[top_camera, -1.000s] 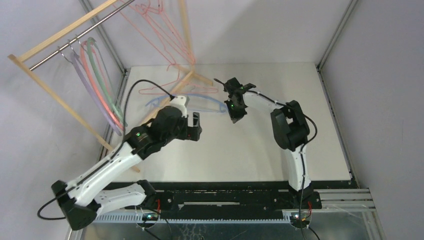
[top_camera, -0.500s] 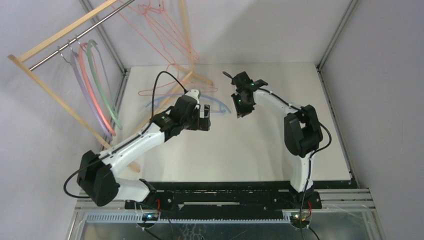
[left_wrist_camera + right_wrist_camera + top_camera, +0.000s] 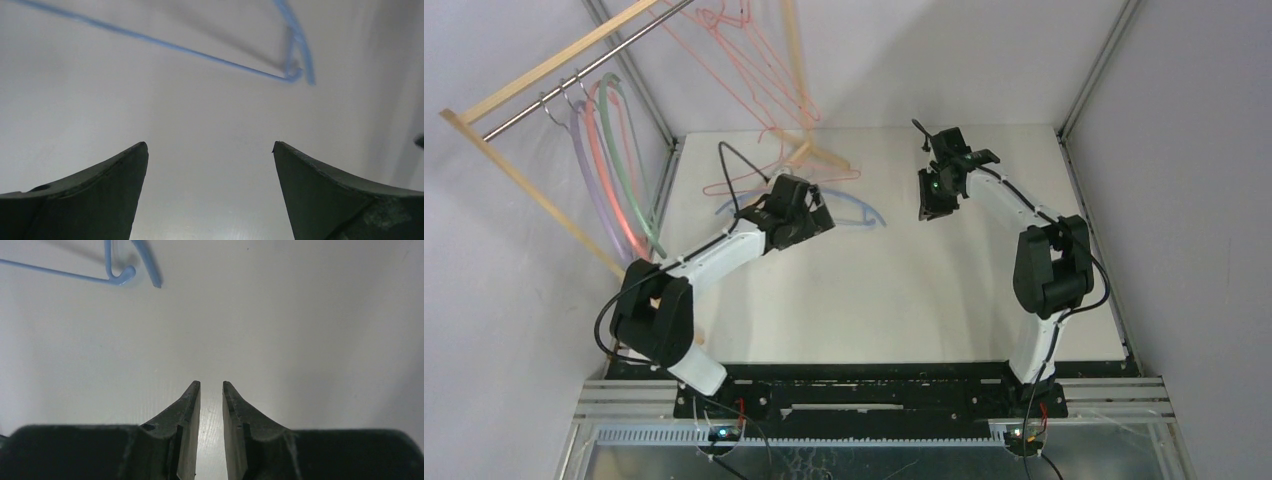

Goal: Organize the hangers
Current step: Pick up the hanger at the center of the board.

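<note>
Left wrist view: the left jaws stand wide apart with nothing between them, over bare surface, the blue hanger just ahead. The right jaws are parted only a slit, empty, and sit well off the hanger's end. It lies flat beside a pink wire hanger near the rack foot. Both look light, thin and springy, likely to slide or swing; the stiffer corner near the hook seems the safest hold. No container shows; the rack's rod carries lilac, pink and green hangers, plus pink wire ones.
</note>
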You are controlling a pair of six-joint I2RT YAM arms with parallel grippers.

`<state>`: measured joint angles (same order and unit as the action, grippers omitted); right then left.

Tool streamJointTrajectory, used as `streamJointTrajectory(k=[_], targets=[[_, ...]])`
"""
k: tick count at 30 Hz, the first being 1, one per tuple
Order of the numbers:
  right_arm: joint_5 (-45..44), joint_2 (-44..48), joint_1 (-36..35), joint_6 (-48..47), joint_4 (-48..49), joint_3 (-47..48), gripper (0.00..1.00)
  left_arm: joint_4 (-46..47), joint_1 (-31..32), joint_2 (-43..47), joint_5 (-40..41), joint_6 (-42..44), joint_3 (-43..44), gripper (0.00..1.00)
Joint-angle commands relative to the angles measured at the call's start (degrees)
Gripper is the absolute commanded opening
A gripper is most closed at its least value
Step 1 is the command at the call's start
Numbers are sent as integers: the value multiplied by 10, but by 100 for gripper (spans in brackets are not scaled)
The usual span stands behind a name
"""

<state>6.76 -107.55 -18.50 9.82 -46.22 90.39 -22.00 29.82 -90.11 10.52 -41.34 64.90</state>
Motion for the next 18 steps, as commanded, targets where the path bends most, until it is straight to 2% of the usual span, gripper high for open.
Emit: streamJointTrajectory(k=[1, 6, 10, 18], targets=[[39, 21, 12, 17, 24, -11, 29, 48, -40, 26, 36, -122, -54, 100], [52, 8, 21, 23, 24, -4, 28, 60, -47, 7, 66, -192, -61, 100], [62, 0, 22, 25, 18, 2, 26, 138, -51, -10, 83, -230, -74, 100], [72, 3, 30, 28, 23, -14, 25, 171, -76, -63, 67, -298, -80, 100]])
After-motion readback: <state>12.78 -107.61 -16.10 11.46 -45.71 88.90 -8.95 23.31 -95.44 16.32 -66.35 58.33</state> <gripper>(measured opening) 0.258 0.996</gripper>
